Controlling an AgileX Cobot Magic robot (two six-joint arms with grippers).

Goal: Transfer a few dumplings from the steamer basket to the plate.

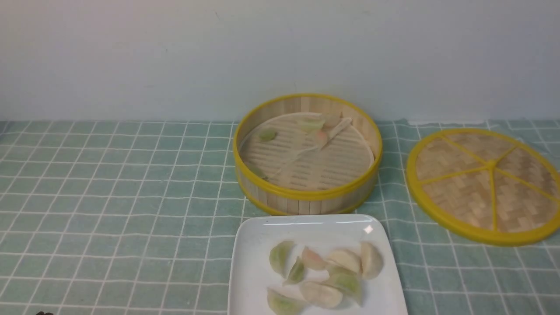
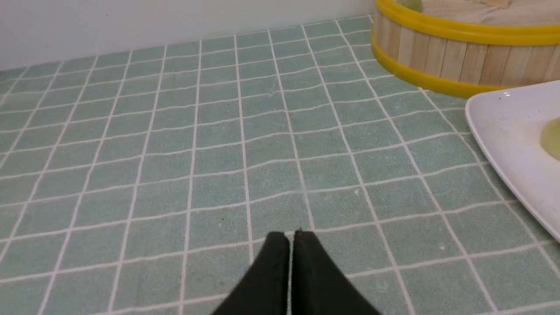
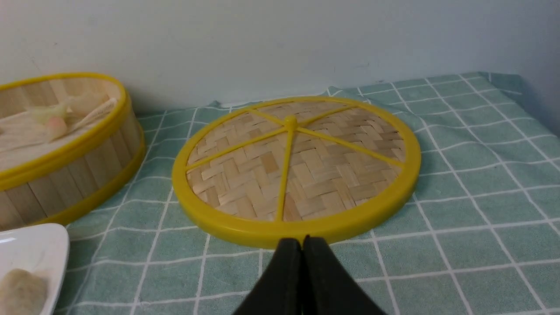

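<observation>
Judging the dumplings [image 1: 321, 273] soft and light, I meant to pinch each gently across its plump middle. Most lay on the plate [image 1: 249, 271]; several remained in the steamer basket [image 1: 306, 199]. Left gripper [image 2: 291, 234] and right gripper [image 3: 302, 239] were both closed, empty.

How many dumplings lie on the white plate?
8 dumplings on the plate: green, green, pink, cream, cream, green, cream, green at the near edge. They overlap, so another may be hidden.
</observation>
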